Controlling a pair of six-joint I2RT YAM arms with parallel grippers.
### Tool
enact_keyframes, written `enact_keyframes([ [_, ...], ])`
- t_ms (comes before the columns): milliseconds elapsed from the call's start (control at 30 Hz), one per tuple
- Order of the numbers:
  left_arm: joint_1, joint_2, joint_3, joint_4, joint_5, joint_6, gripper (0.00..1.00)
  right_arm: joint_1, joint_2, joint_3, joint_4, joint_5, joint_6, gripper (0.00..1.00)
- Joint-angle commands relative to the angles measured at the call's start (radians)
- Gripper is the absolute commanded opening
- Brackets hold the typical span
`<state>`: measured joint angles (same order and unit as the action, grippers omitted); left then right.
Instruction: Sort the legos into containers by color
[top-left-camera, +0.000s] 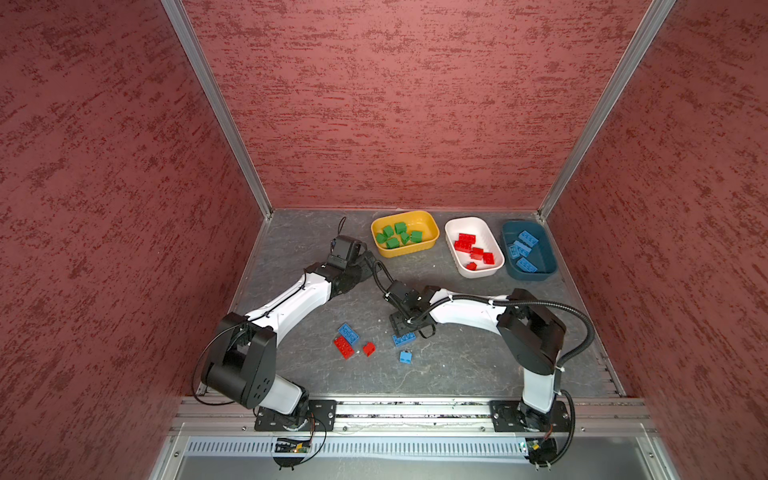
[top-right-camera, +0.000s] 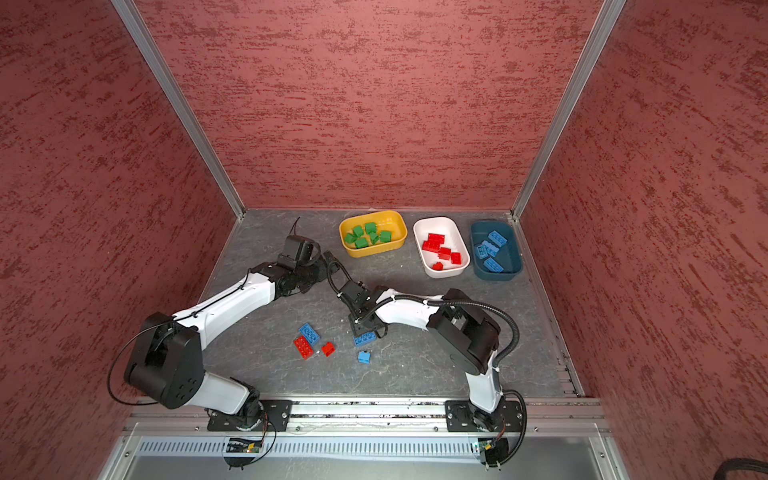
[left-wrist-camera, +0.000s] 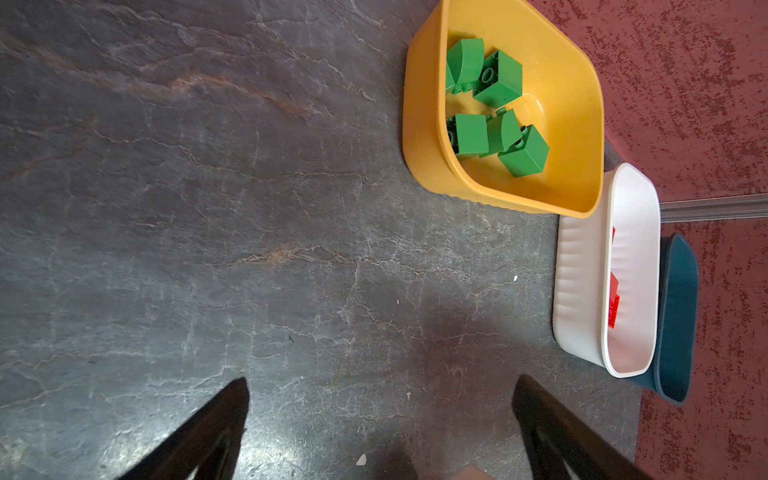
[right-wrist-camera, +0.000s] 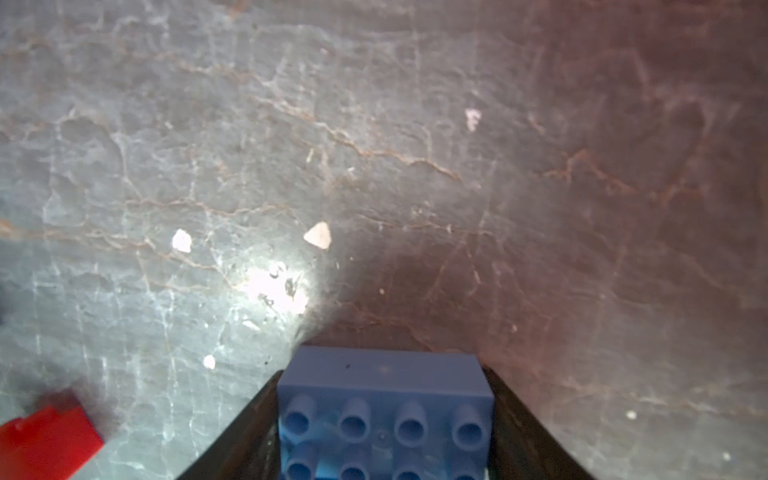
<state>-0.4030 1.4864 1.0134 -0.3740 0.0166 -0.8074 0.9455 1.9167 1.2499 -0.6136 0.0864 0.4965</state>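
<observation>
RIGHT: my right hand (right-wrist-camera: 384, 372) pinches the blue brick (right-wrist-camera: 386, 395) end to end, low over the tabletop (right-wrist-camera: 374, 166) | PLAN: I'd lift straight up, studs level, then carry to the blue tub (top-left-camera: 547, 257), well away from this hand | LEFT: left hand (left-wrist-camera: 382, 379) spread wide, empty

Left arm (top-left-camera: 286, 303) extended, left claw (left-wrist-camera: 382, 382) spread wide. Right arm (top-left-camera: 465, 309) bent inward, right claw (right-wrist-camera: 384, 390) down, half-closed.
</observation>
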Motion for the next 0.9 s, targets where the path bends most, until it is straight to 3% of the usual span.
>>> enact_keyframes([
  [0, 0.001, -0.019, -0.008, 0.028, -0.017, -0.008, 0.99, 0.009, -0.033, -0.020, 0.002, 0.035, -0.006, 0.62],
  [167, -0.001, -0.008, -0.004, 0.030, -0.016, -0.006, 0.99, -0.024, -0.119, -0.087, 0.060, 0.067, 0.004, 0.58],
  [300, -0.019, 0.017, 0.010, 0.053, 0.000, 0.020, 1.00, -0.117, -0.236, -0.176, 0.130, 0.081, -0.001, 0.56],
  [567, -0.142, 0.064, 0.080, 0.150, 0.035, 0.181, 1.00, -0.421, -0.447, -0.328, 0.305, 0.028, -0.036, 0.54],
  [867, -0.250, 0.136, 0.194, 0.129, -0.009, 0.322, 0.99, -0.766, -0.506, -0.349, 0.477, -0.018, -0.052, 0.54],
])
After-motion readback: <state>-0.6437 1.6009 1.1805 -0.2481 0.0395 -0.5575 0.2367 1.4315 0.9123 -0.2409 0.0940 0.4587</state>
